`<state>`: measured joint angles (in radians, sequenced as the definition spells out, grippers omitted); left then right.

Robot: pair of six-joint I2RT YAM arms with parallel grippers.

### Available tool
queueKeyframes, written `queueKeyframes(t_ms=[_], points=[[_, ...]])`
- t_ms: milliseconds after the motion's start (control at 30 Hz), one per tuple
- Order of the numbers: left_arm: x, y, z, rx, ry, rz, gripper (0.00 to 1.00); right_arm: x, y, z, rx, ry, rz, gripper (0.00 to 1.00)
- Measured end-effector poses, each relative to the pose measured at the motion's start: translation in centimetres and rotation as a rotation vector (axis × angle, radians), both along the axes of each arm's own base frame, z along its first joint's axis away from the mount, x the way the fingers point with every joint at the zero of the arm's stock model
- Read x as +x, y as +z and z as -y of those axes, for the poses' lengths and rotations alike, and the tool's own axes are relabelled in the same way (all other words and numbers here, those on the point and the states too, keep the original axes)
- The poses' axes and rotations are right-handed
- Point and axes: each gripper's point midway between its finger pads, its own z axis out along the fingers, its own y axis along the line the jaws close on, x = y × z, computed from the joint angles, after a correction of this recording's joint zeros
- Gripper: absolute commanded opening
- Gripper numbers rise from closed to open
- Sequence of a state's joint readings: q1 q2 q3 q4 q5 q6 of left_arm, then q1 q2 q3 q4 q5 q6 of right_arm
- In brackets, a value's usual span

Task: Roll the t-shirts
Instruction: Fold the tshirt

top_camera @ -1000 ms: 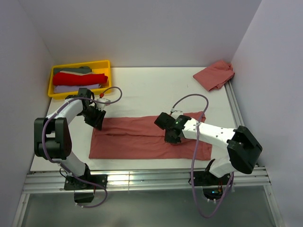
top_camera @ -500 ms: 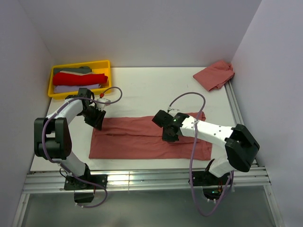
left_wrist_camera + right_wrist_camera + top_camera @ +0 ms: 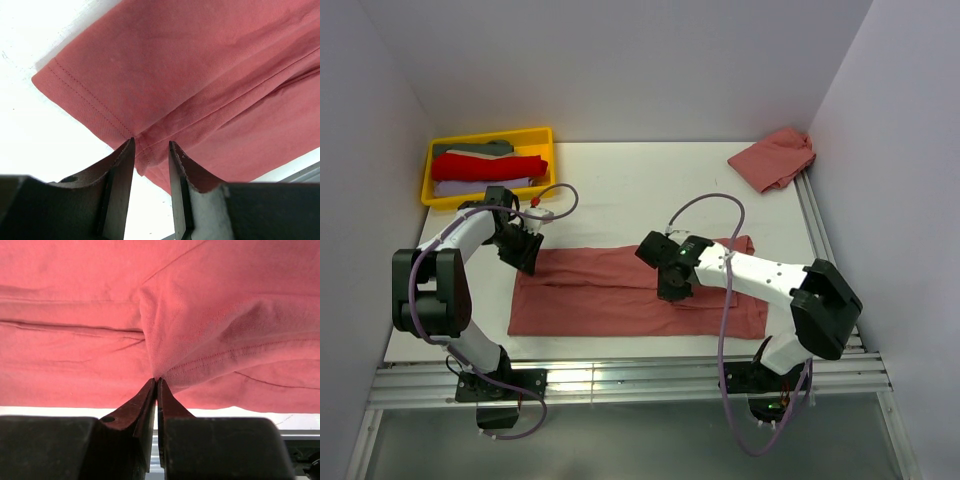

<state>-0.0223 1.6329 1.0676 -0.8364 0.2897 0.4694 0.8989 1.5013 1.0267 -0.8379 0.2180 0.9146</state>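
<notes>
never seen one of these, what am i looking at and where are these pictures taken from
These are two robot arms bolted to the near edge of a white table. The wide picture looks down from above and behind them; the two close-ups come from cameras on each wrist. A salmon-red t-shirt lies spread flat between the arms. The right hand is closed, pinching a fold of it. The left hand has its fingers apart at the shirt's hem. A second t-shirt lies crumpled at the far right, and a yellow tray far left holds folded clothes.
</notes>
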Motion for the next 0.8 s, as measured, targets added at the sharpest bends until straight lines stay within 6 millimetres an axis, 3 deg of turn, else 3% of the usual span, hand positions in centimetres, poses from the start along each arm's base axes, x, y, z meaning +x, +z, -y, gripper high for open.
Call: queueKeyframes(t_ms=[167, 333, 400, 533, 633, 800], points=[[0.0, 0.0, 0.0, 0.000, 0.000, 0.000, 0.38, -0.4, -0.3, 0.0, -0.012, 0.013, -0.013, 0.19], [0.0, 0.0, 0.0, 0.000, 0.000, 0.000, 0.38, -0.7, -0.3, 0.8, -0.033, -0.017, -0.012, 0.46], [0.0, 0.0, 0.0, 0.000, 0.000, 0.000, 0.38, -0.9, 0.0, 1.7, -0.045, -0.047, 0.002, 0.50], [0.0, 0.0, 0.0, 0.000, -0.001, -0.001, 0.38, -1.1, 1.8, 3.5, -0.012, -0.129, 0.072, 0.50], [-0.1, 0.0, 0.0, 0.000, -0.001, -0.002, 0.39, -1.0, 2.5, 5.6, 0.019, -0.205, 0.116, 0.37], [-0.2, 0.0, 0.0, -0.001, -0.002, -0.006, 0.39, -1.5, -0.4, 11.7, -0.009, -0.409, 0.110, 0.38]])
